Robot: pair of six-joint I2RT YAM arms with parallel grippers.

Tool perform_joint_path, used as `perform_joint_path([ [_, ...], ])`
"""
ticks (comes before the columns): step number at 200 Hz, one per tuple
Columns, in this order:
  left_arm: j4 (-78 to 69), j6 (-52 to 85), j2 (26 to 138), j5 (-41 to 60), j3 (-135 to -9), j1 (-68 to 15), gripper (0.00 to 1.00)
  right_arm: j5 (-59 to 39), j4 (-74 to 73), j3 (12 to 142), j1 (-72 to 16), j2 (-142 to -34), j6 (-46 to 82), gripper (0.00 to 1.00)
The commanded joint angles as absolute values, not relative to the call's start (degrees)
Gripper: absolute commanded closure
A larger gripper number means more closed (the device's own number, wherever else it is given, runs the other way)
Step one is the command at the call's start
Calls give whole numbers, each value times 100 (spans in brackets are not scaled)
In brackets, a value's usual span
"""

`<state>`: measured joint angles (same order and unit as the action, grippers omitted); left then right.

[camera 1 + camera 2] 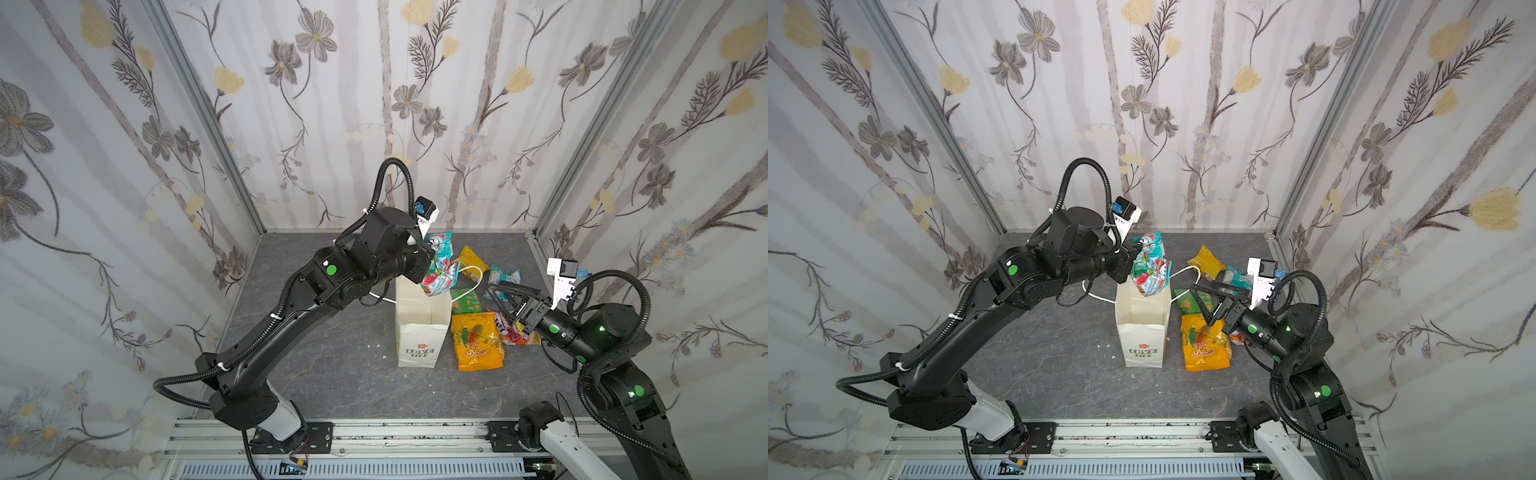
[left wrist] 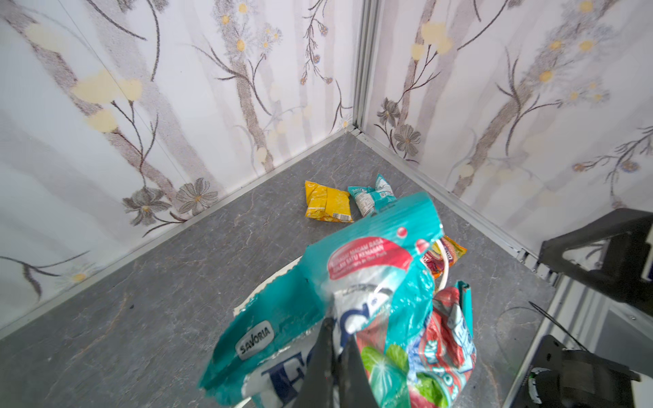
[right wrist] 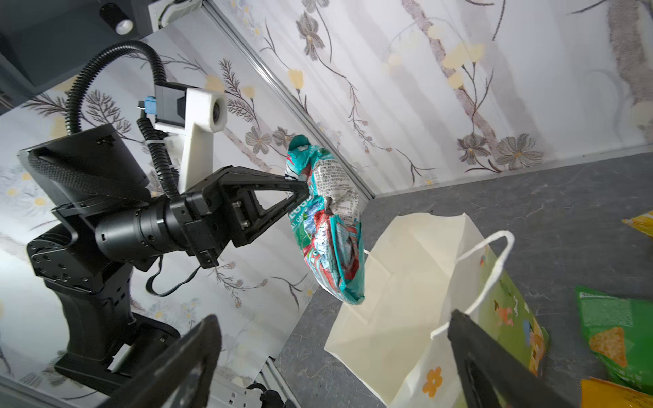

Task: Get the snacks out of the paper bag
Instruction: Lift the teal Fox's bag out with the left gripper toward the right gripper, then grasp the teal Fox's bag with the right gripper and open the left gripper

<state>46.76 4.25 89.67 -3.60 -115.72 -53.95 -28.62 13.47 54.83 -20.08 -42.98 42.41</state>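
Note:
The white paper bag [image 1: 422, 332] [image 1: 1142, 332] [image 3: 406, 279] stands upright and open at mid-table. My left gripper [image 1: 428, 259] [image 2: 335, 330] [image 3: 304, 186] is shut on a teal-and-red snack packet [image 1: 439, 266] [image 1: 1149, 266] [image 2: 374, 279] [image 3: 328, 243], which hangs just above the bag's mouth. My right gripper [image 1: 490, 291] [image 1: 1195, 289] [image 3: 332, 316] is open and holds nothing. It hovers right of the bag, by the cord handle [image 3: 491, 261]. On the table to the right lie an orange pouch [image 1: 478, 343], a green packet [image 1: 467, 301], a yellow packet [image 1: 471, 259], a small teal packet [image 1: 503, 276] and a red-and-white packet [image 1: 515, 332].
Flower-print walls [image 1: 124, 208] close in the table at the back and on both sides. A metal rail [image 1: 374, 436] with both arm bases runs along the front edge. Small white scraps [image 1: 370, 345] lie left of the bag.

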Motion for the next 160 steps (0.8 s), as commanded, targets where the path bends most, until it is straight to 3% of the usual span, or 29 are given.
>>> perform_joint_path([
  [1,4621,949,9070,180,-11810,-5388,100,-3043,596,5441,-2144,-4457,4402,0],
  [64,4449,1283,9325,881,-12204,-5434,100,-2792,-113,5353,-2785,-5036,4433,4],
  [118,4463,1273,9364,778,-12208,-5476,100,-2718,-651,5250,-3185,-5392,4474,25],
  [160,4520,1244,9289,647,-12207,-5476,100,-2583,-723,5228,-3291,-5484,4525,51],
])
